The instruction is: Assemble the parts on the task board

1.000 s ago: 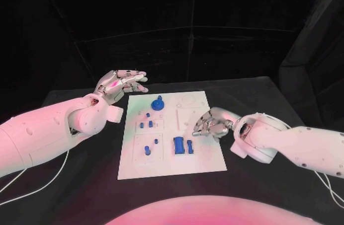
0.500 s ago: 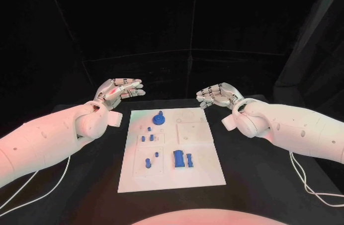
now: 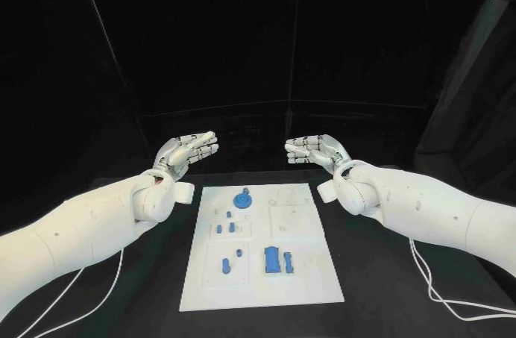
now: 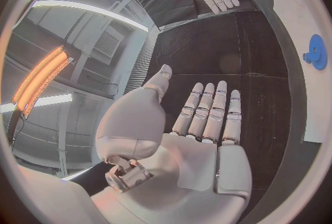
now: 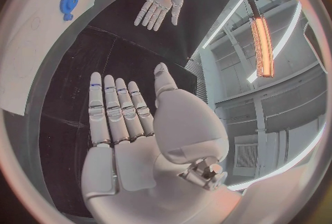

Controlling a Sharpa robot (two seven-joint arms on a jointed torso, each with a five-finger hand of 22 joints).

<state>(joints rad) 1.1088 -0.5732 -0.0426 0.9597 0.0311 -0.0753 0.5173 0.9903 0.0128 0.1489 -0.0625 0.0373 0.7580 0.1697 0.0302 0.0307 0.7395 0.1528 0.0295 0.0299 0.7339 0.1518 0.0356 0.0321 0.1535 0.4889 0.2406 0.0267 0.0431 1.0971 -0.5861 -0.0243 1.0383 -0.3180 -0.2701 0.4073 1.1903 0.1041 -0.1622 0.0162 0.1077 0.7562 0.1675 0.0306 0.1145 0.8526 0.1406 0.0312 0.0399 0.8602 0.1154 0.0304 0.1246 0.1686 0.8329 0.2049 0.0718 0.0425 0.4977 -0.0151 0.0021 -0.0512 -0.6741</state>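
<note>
We have both hands raised well above and beyond the far edge of the task board (image 3: pixel 263 278), which lies flat in the middle of the black tabletop (image 3: pixel 398 278): the left hand (image 3: pixel 189 153) and the right hand (image 3: pixel 314 150) face each other, fingers straight and apart, holding nothing. The blue parts rest on the board: a round disc-like part (image 3: pixel 244 200) near the far edge, a few small pegs (image 3: pixel 225 227) behind the middle, and a taller block (image 3: pixel 272 260) with a slim piece (image 3: pixel 288 262) beside it toward the near side. We judge these to be light, stiff plastic pieces, smooth enough to slip from metal fingers, and not fragile. For the pegs we would pinch across the sides between thumb and a finger; the block looks easiest taken across its narrow faces; the disc probably wants a grip at its rim or raised centre. The board may slide if pushed sideways, so pressing straight down seems wiser.
</note>
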